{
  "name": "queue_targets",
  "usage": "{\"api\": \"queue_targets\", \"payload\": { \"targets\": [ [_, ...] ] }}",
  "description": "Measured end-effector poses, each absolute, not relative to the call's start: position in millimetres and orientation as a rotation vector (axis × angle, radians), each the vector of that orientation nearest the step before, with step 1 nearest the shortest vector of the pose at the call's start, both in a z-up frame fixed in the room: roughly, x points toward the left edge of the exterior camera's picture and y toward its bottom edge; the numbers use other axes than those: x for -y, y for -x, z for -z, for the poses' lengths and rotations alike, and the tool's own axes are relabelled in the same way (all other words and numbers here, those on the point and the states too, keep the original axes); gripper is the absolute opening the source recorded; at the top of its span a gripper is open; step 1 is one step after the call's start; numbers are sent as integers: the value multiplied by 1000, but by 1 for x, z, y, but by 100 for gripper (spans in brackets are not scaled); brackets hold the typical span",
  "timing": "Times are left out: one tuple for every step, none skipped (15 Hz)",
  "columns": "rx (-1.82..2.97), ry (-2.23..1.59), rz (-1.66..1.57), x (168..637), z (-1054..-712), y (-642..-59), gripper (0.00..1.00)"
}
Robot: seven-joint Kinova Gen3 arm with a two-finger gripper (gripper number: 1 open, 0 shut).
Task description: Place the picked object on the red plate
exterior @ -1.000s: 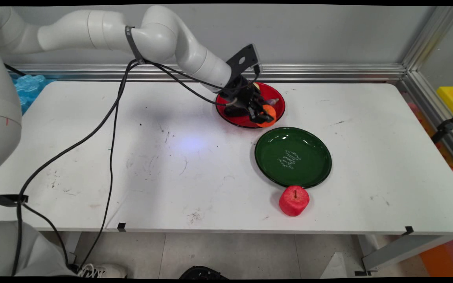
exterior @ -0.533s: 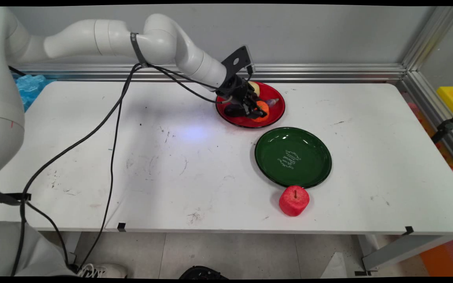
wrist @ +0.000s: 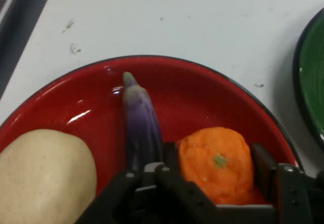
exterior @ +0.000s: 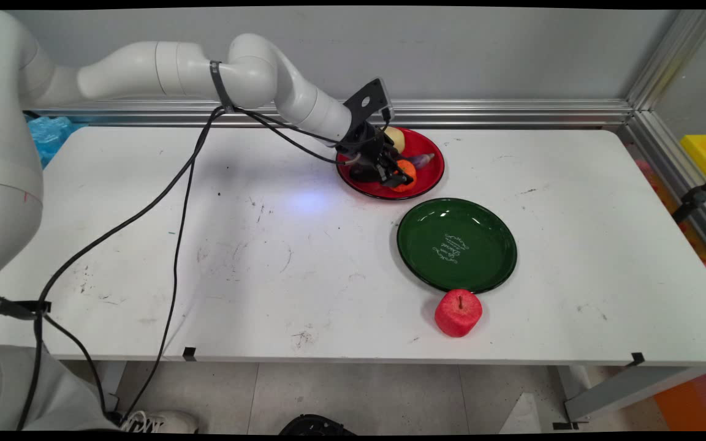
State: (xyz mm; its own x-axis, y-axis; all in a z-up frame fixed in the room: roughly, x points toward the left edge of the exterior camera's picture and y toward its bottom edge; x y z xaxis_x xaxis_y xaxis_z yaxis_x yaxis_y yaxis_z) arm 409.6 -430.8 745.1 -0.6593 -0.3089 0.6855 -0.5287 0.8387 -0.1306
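Observation:
My black gripper (exterior: 400,176) (wrist: 216,166) is down in the red plate (exterior: 432,174) (wrist: 202,90), shut on the orange fruit (exterior: 407,171) (wrist: 216,163). The fruit sits between the two fingers (wrist: 263,163), low over the plate's floor. A purple eggplant (exterior: 423,159) (wrist: 142,133) lies beside it on the plate. A pale yellow fruit (exterior: 394,138) (wrist: 45,176) rests at the plate's far edge, partly hidden by the hand.
A green plate (exterior: 457,245) (wrist: 311,77) with white lettering sits in front of the red one. A red apple (exterior: 458,313) stands at its near rim. Black cables hang from the arm across the table's left half.
The gripper has carried the orange fruit from the red plate's near rim back and leftward, lower into the plate. The arm drew back with it.

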Motion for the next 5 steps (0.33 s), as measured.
{"api": "queue_targets", "payload": {
  "targets": [
    [2331, -610, -419, 432, -743, -410, 0],
    [2330, -612, -418, 433, -741, -411, 100],
    [2329, -613, -417, 434, -740, -411, 100],
    [2325, -616, -415, 435, -740, -411, 100],
    [2322, -619, -414, 437, -740, -411, 100]
  ]
}}
